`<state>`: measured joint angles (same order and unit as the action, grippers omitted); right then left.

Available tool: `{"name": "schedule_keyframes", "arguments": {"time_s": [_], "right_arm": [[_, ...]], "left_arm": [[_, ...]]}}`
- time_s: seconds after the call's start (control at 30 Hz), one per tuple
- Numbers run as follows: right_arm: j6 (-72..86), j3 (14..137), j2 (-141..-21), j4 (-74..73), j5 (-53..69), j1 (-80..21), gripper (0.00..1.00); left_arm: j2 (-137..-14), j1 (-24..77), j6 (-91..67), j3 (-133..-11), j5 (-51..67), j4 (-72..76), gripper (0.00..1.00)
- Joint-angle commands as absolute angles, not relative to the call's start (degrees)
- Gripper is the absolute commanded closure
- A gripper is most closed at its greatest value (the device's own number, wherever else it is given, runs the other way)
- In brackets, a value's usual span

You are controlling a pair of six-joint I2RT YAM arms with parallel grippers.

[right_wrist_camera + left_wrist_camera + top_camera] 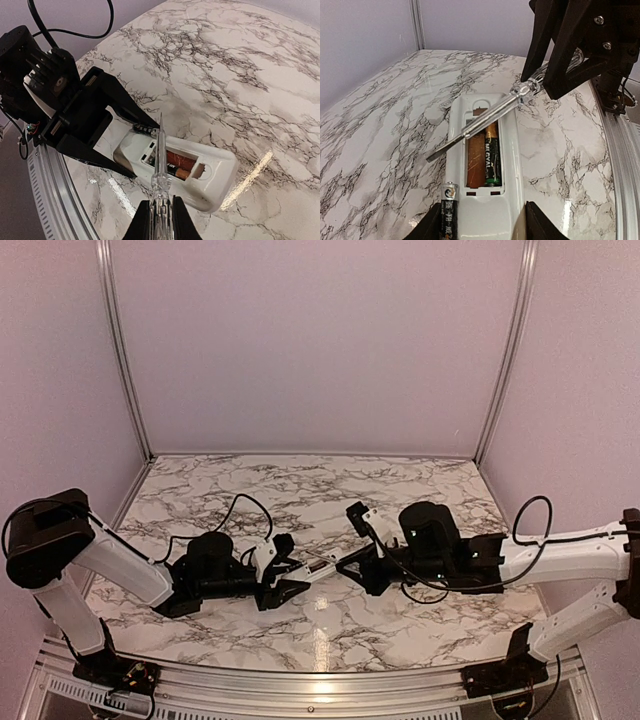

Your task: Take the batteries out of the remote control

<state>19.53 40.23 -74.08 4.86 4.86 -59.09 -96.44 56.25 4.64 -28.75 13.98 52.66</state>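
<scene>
Nearest the left wrist cam, the left fingers (542,227) are clamped on the sides of the near end of the remote control (511,150). It is held up above the bench (385,125) with the battery bay facing up. Its long axis runs straight away from those fingers toward the right arm.

Battery count is two. One loose battery (448,212) is already out, just beside the remote's left edge near the left fingers. One seated battery (493,159) sits in the right-hand slot, lying along the remote's length, and the slot next to it is bare.

Further out, the single clear-handled tool (495,117) crosses the far end of the bay diagonally, pinched tight in the right fingers (141,225). I reckon the next pry has to come from that far end, so the right arm does it. Can't tell if the blade is touching the battery.
</scene>
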Motion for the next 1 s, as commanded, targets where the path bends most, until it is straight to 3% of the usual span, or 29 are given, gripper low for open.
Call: {"name": "schedule_keyframes", "arguments": {"time_s": [0.0, 0.23, 0.43, 0.97], "right_arm": [[20.32, 42.89, -72.26, -3.36, 0.67, -59.33, 1.0], [21.25, 44.26, -72.95, -8.01, 3.3, -59.57, 1.0], [21.48, 46.38, -76.69, -6.09, 8.3, -60.95, 1.0], [19.2, 52.72, -87.01, -3.32, 5.77, -61.12, 1.0]], "left_arm": [[-96.75, 56.43, 7.56, -30.59, 7.04, 49.55, 1.0], [-97.34, 56.6, 9.92, -30.59, -1.52, 48.43, 1.0], [-98.67, 56.99, 10.09, -31.44, -1.69, 48.31, 1.0], [-98.3, 58.09, 12.48, -30.94, 1.47, 47.81, 1.0]]}}
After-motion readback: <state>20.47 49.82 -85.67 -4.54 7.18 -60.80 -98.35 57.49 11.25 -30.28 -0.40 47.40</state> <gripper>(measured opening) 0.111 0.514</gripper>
